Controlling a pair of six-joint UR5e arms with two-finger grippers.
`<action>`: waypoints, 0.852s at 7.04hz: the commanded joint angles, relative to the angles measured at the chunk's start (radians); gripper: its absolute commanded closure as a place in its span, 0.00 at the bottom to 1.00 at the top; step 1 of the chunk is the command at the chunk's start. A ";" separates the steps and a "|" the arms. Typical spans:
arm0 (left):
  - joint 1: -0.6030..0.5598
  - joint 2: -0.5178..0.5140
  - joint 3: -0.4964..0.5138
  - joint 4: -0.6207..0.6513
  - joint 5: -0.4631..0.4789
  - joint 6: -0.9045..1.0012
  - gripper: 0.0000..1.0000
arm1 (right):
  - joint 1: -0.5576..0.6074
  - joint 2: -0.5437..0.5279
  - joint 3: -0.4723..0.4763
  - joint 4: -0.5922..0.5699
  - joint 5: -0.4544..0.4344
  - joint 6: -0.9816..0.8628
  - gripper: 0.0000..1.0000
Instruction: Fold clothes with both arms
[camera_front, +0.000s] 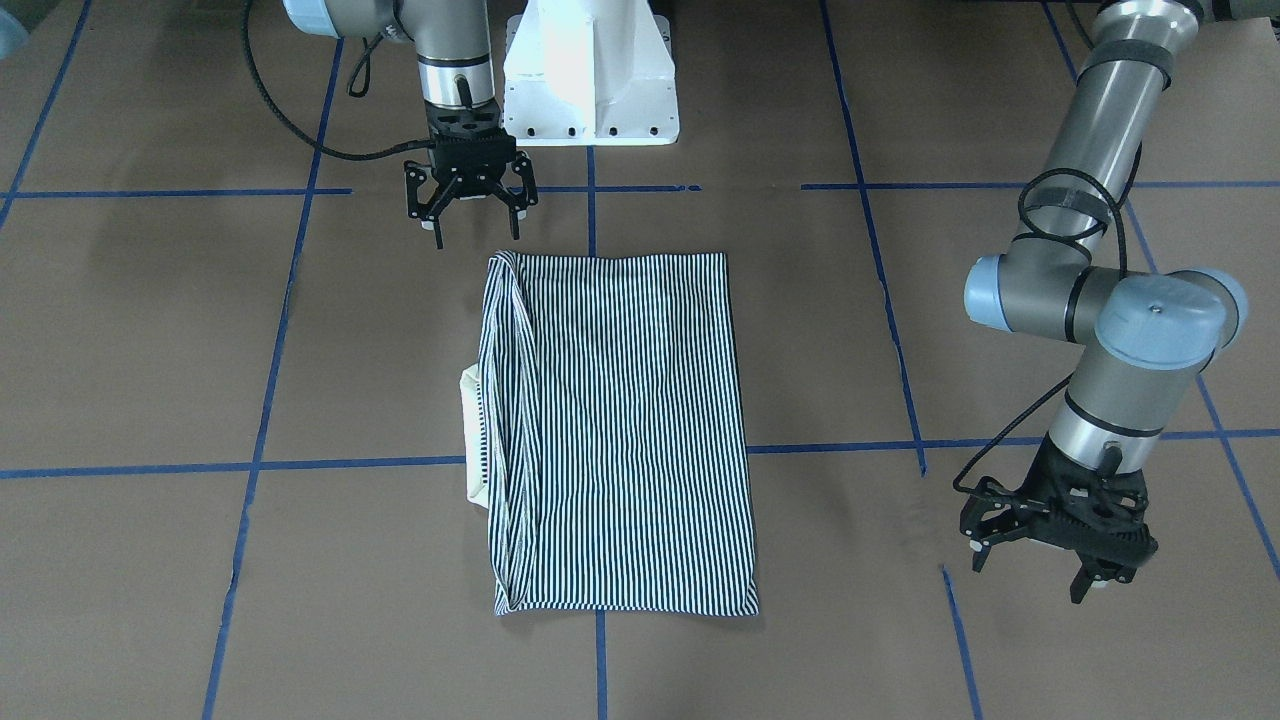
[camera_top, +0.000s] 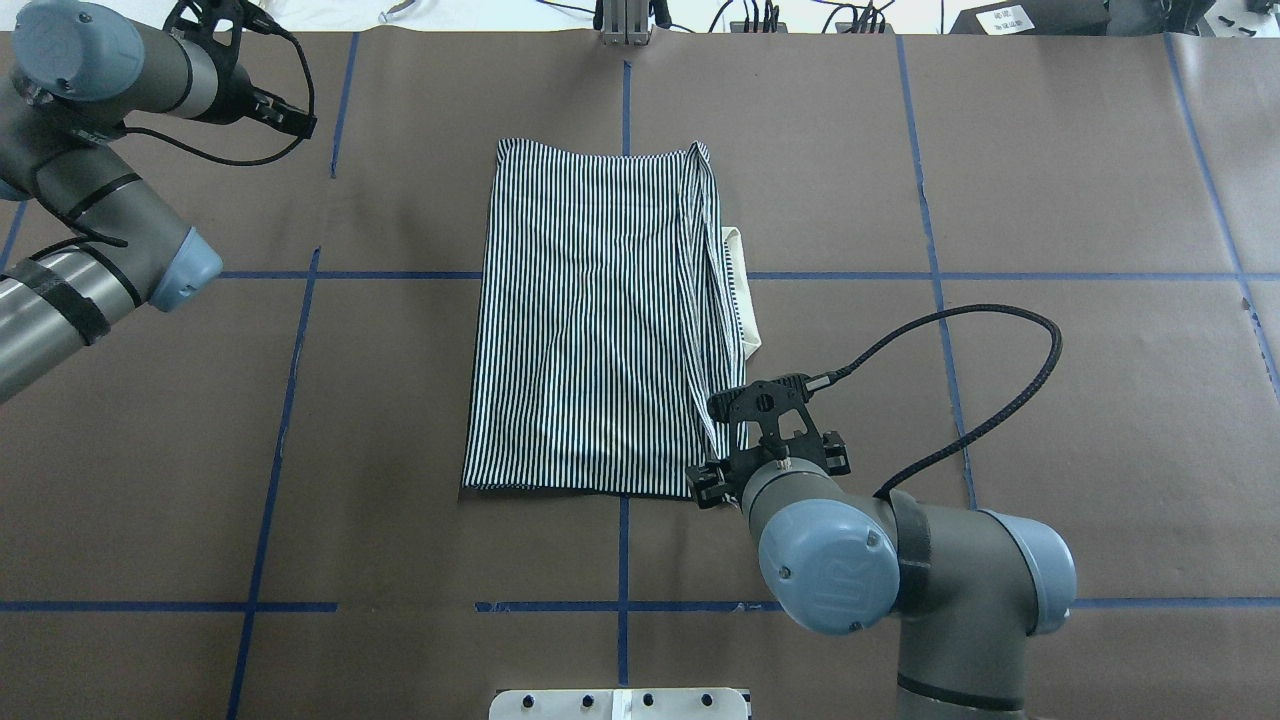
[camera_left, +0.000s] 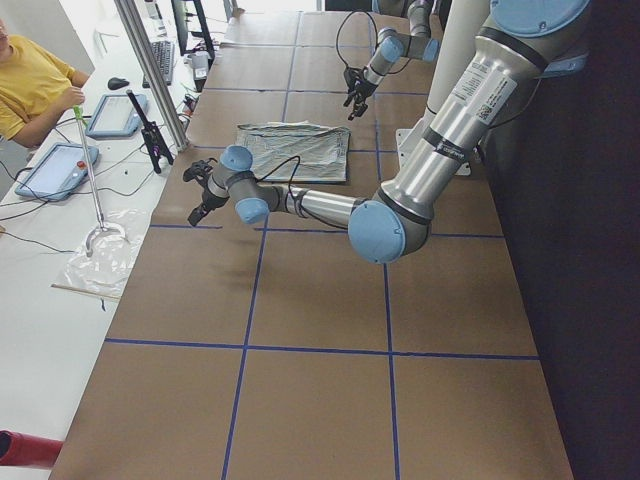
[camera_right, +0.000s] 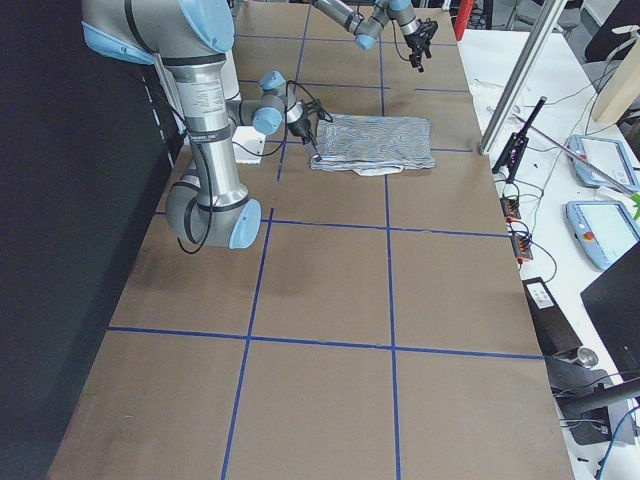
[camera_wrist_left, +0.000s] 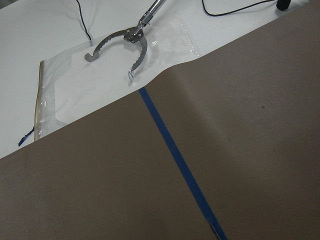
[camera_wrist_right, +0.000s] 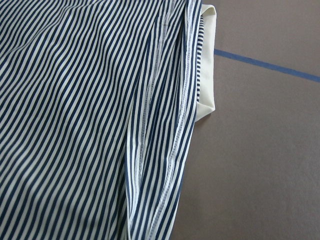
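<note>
The striped polo shirt lies folded into a flat rectangle in the middle of the table, also seen from overhead. Its cream collar sticks out from under the edge on my right side and shows in the right wrist view. My right gripper is open and empty, hovering just off the shirt's near corner on that side. My left gripper is open and empty, well off to my left of the shirt near the table's far edge.
The white pedestal stands at the robot's side of the table. Blue tape lines cross the brown cover. Beyond the far edge, a metal grabber tool lies on a plastic bag. An operator in yellow sits there with tablets.
</note>
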 joint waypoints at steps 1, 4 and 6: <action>0.002 0.020 -0.034 0.001 -0.043 -0.018 0.00 | 0.085 0.078 -0.082 -0.002 0.115 -0.018 0.00; 0.010 0.021 -0.040 0.004 -0.043 -0.029 0.00 | 0.087 0.164 -0.223 -0.012 0.139 -0.024 0.00; 0.010 0.021 -0.039 0.005 -0.043 -0.030 0.00 | 0.087 0.169 -0.236 -0.035 0.149 -0.026 0.00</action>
